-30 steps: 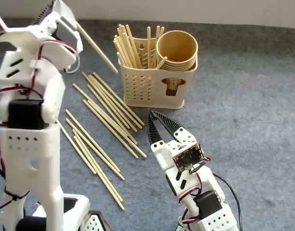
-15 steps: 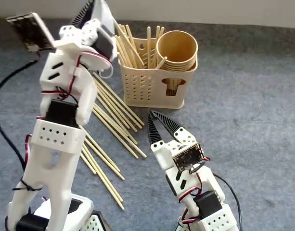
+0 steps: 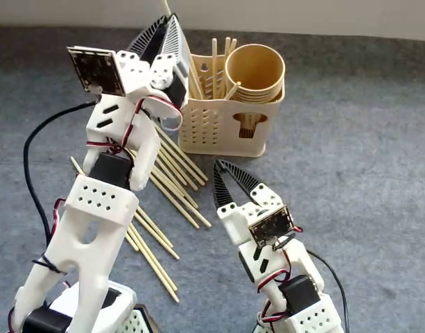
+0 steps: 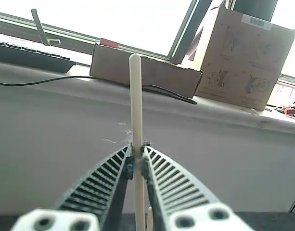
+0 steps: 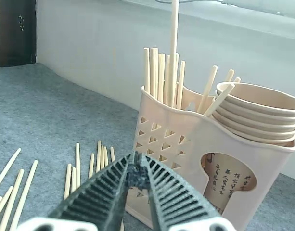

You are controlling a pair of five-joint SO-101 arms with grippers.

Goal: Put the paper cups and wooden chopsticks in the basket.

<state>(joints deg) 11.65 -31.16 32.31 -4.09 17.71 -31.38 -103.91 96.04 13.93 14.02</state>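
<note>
Firmly, the left end effector (image 4: pixel 136 150) clamps an upright chopstick (image 4: pixel 135 96) reaching down into the basket (image 3: pixel 219 128).

Soft, even light covers the grey table (image 3: pixel 365 173); shadows on it are faint. The window (image 4: pixel 113 21) glares white, probably the light's source.

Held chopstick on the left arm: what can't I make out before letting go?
- Lower tip of the held chopstick: cut off by the bottom edge in the left wrist view; covered by the left gripper in the high view.
- Its upper end: cut by the top edge in the high view.
- Loose chopsticks: the left arm covers part of them in the high view, so no count.
</note>
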